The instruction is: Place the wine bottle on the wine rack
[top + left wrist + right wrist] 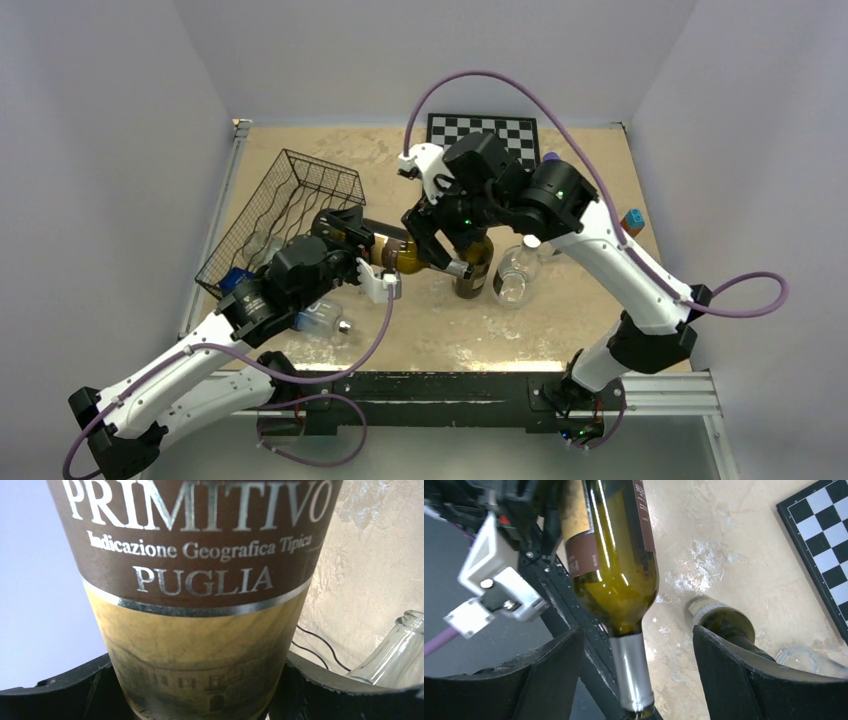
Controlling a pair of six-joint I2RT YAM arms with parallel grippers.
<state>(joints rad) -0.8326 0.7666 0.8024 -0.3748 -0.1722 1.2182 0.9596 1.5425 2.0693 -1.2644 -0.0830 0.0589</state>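
The wine bottle [408,256], green glass with a brown and yellow label, hangs sideways above the table between the arms. My left gripper [352,238] is shut on its labelled body, and in the left wrist view the label [200,580] fills the frame with a black finger [65,690] pressed on each side. My right gripper [639,650] stands open around the silver-capped neck [631,672], with a gap at each finger. The wine rack [285,205], black wire, stands at the left, tilted, just behind my left gripper.
A dark bottle [475,268] and a clear bottle [515,275] stand upright under my right arm. Another clear bottle [322,318] lies by my left arm. A chessboard [483,132] lies at the back. A small orange and blue object [632,220] sits at the right.
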